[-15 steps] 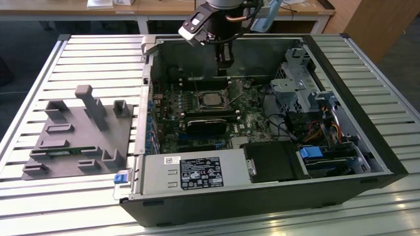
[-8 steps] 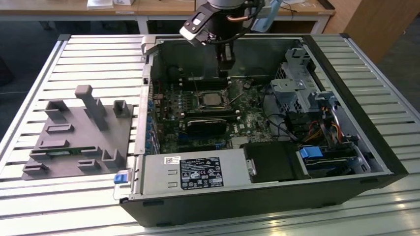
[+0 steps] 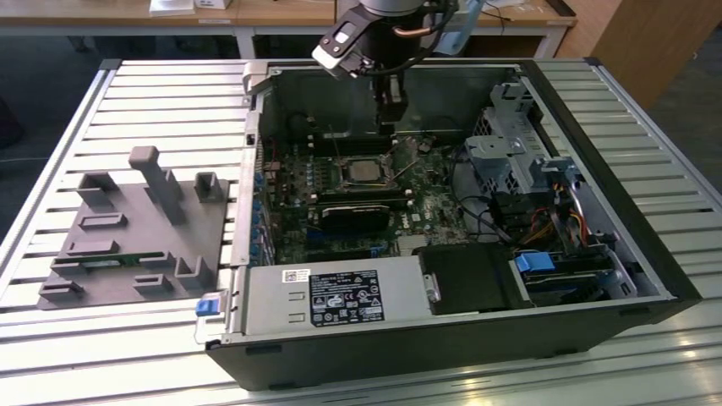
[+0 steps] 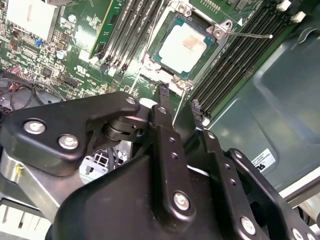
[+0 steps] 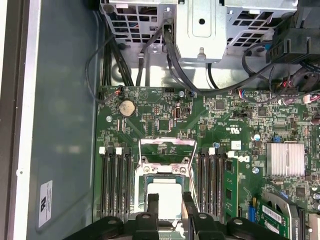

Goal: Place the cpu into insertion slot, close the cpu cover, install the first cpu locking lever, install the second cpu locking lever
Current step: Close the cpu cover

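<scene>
The cpu (image 3: 363, 172) lies flat in the insertion slot (image 5: 141, 186) on the green board, its pale metal face up. It also shows in both wrist views, cpu (image 4: 182, 45) and cpu (image 5: 165, 194). The cpu cover (image 5: 167, 150) is swung back from the slot, and green board shows through its window. Two thin wire levers stick out from the socket; one lever (image 4: 250, 35) points away and another lever (image 4: 176, 112) runs between my fingertips. My gripper (image 3: 390, 118) hangs just above the cover side of the socket. In both wrist views the gripper (image 5: 170, 200) (image 4: 180, 107) is open and holds nothing.
The board sits inside an open computer case (image 3: 631, 245). A drive cage (image 3: 519, 152) and cables stand at the exterior view's right, and a power supply (image 3: 338, 296) lies at the front. Memory slots (image 5: 116, 180) flank the socket. A grey fixture tray (image 3: 135, 228) lies on the table.
</scene>
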`<state>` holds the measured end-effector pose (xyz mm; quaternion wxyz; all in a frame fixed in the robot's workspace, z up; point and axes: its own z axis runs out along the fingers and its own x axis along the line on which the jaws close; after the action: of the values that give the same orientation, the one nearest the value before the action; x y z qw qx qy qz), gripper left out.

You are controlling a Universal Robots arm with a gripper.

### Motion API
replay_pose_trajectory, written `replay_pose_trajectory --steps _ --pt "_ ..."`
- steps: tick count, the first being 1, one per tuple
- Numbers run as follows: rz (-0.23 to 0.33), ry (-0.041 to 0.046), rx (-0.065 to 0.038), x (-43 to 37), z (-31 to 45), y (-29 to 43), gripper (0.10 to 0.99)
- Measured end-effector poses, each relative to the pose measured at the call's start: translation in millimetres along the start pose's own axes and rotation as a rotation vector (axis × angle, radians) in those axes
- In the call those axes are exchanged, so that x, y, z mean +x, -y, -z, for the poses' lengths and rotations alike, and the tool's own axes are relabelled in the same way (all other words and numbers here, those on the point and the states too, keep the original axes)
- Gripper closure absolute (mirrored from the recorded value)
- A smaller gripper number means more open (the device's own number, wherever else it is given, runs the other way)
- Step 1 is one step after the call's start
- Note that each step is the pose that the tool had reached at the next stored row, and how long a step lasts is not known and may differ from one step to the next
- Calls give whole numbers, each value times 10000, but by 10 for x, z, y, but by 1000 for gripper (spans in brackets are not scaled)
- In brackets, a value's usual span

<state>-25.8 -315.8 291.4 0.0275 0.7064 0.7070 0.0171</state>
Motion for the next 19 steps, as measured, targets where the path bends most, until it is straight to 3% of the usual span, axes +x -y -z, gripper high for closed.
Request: replay_pose_trajectory --steps 3,4,8,9,19 --pt "0 0 0 0 -1 -10 776" --pt "0 0 0 0 -1 -13 847" --pt "0 0 0 0 -2 -27 863" --pt "0 -1 0 0 -3 -30 929" --pt "0 0 1 0 -5 -69 980"
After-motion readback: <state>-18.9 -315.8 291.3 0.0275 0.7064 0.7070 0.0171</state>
